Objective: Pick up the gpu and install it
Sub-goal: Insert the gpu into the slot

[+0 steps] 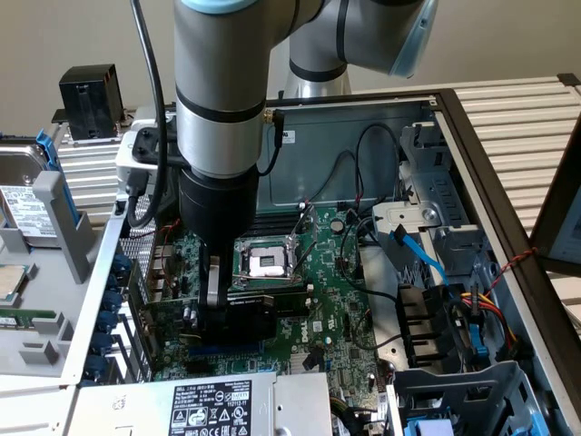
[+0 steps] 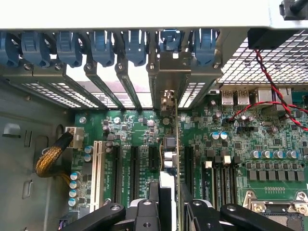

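Rounded blue plastic latches (image 1: 116,304) line the case's left wall. Just right of them, the black metal gripper (image 1: 216,313) is clamped on the gpu (image 1: 263,318). The card's flat rectangular black shroud sits low over the green motherboard (image 1: 336,300).

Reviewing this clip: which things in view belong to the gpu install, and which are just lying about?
In the job: small green gpu card with black shroud, clamped in the black gripper; large green motherboard.
Lying about: silver hard drive; blue flat cable; black cube-shaped box.
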Robot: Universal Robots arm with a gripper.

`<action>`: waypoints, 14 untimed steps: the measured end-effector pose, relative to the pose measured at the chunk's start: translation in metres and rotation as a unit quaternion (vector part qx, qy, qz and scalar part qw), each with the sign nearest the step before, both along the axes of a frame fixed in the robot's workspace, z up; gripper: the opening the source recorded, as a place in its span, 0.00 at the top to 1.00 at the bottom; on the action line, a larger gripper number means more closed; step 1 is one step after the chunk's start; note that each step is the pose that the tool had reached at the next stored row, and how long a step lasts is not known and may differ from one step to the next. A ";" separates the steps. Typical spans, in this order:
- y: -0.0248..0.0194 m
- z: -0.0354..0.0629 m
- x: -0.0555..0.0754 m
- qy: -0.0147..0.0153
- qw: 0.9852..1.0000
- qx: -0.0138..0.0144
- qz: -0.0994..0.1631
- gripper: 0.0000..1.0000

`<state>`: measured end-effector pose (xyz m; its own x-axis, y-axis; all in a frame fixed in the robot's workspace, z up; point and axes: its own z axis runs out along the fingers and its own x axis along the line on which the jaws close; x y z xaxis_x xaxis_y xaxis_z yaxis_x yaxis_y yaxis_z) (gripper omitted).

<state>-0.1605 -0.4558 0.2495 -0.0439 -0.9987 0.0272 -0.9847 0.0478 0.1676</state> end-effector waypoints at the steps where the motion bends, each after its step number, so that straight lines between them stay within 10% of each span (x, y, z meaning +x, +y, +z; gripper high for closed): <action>1: 0.0000 0.0000 0.000 0.000 1.000 0.000 0.000 0.73; 14: 0.0000 0.0000 0.000 0.000 1.000 0.000 -0.002 0.73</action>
